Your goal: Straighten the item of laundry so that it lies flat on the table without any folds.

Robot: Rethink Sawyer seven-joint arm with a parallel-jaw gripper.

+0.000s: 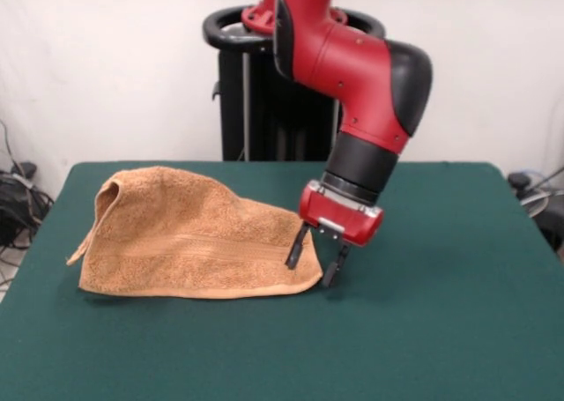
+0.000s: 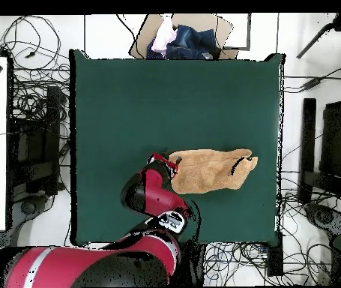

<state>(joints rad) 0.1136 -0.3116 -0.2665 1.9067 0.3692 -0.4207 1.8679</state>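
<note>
The towel (image 1: 189, 242) lies folded and bunched on the green tabletop (image 1: 441, 313), with one end humped up and a flap drooping from that hump, so it is not yet flat. The tool (image 1: 314, 264) stands at the towel's opposite, low corner, carried by the red arm (image 1: 352, 75). Its two dark fingers (image 1: 296, 247) are spread apart and hold nothing: one sits against the towel's corner edge, and the other sits just off the cloth, over bare tabletop. In the overhead view the towel (image 2: 207, 170) reads as an elongated, doubled-over strip, and the arm hides part of the edge nearest it. Judged risks from this position: if the fingers close with only one on cloth, the grip may catch a thin edge and slip during any pull. If the fingers pinch both folded layers together, dragging would move the whole bundle and leave the fold in place. A pull toward the hump would add slack and deepen the wrinkles. Terry cloth on felt is likely to drag, so a weak pinch may release early.
</note>
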